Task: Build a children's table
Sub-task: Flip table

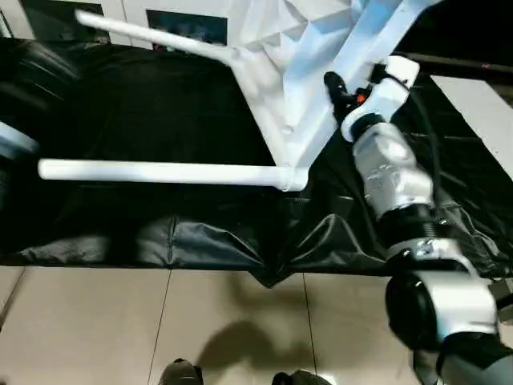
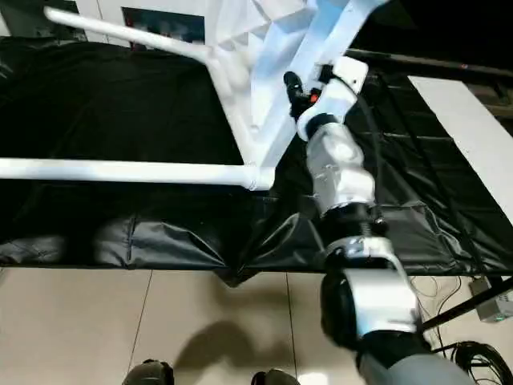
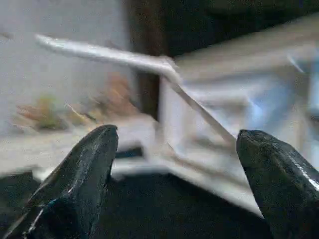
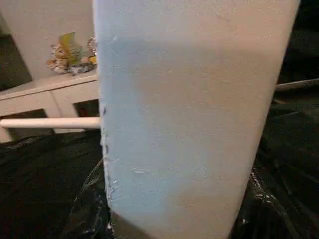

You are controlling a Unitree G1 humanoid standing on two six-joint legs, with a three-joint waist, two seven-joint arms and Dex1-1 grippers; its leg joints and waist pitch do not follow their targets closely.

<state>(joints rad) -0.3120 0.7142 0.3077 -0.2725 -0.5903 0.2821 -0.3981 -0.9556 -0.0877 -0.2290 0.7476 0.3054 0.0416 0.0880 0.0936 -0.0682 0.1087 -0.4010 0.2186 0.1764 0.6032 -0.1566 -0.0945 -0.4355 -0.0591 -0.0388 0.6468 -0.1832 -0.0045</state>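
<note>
The children's table (image 1: 296, 48) stands tipped up on its edge on the black-covered surface, its ribbed underside facing me. Two long white legs are plugged into its corner sockets and point left: a near leg (image 1: 160, 172) and a far leg (image 1: 152, 36). My right gripper (image 1: 337, 90) is shut on the table top's slanting rim (image 2: 276, 136), one black finger lying against the white plastic; the rim (image 4: 189, 119) rises close up in the right wrist view. My left gripper (image 3: 174, 139) is open with nothing between its fingers (image 3: 84, 169), off to the left and facing the table.
A black sheet (image 1: 160, 241) covers the work surface and hangs in folds over its front edge. Tiled floor (image 1: 120, 321) lies below, with my feet (image 1: 180, 373) at the bottom. A white cabinet (image 1: 136, 10) stands behind, a white panel (image 1: 481, 112) at the right, cables (image 2: 473, 353) on the floor.
</note>
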